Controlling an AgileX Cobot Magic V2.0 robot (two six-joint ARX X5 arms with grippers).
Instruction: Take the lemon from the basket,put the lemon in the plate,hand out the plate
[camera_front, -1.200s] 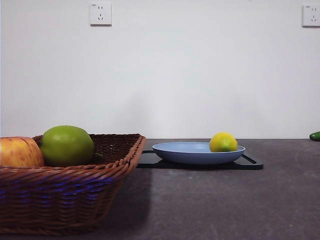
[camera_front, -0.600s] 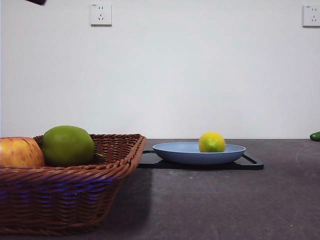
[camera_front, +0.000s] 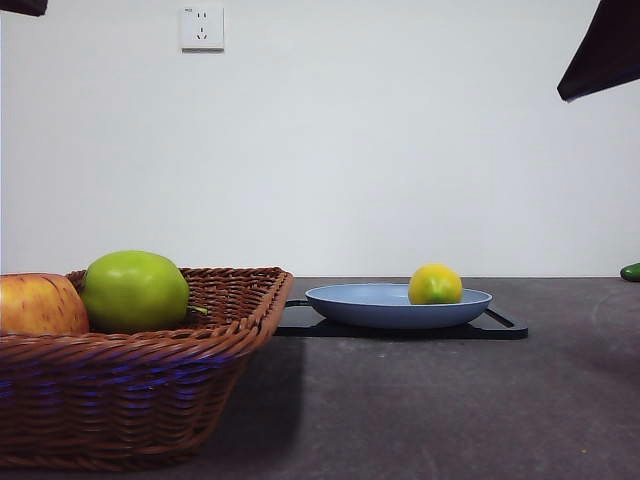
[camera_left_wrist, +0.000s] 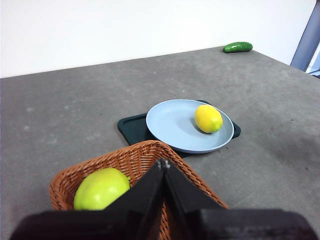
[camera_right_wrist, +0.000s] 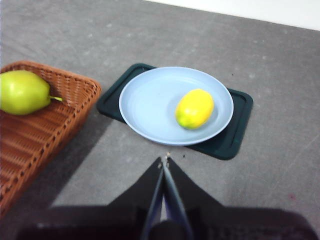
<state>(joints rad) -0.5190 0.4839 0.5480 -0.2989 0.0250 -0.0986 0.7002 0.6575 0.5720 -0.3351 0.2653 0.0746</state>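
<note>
The lemon (camera_front: 435, 284) lies in the light blue plate (camera_front: 350, 301), toward its right side; it also shows in the left wrist view (camera_left_wrist: 208, 118) and the right wrist view (camera_right_wrist: 194, 108). The plate (camera_right_wrist: 145, 100) rests on a flat black tray (camera_front: 505, 327). The wicker basket (camera_front: 150, 380) stands at the near left. My left gripper (camera_left_wrist: 163, 162) is shut and empty, high above the basket (camera_left_wrist: 125, 160). My right gripper (camera_right_wrist: 164, 161) is shut and empty, high above the table in front of the plate (camera_left_wrist: 170, 120). It shows as a dark shape at the front view's top right corner (camera_front: 603, 50).
A green apple (camera_front: 134, 291) and a red-yellow apple (camera_front: 38, 304) lie in the basket. A green cucumber (camera_left_wrist: 237, 47) lies at the table's far right edge, also in the front view (camera_front: 630, 271). Two wall sockets are behind.
The lemon has rolled left and back to the right within the plate. A dark arm has come into the top right corner, and a black tip shows at the top left.
</note>
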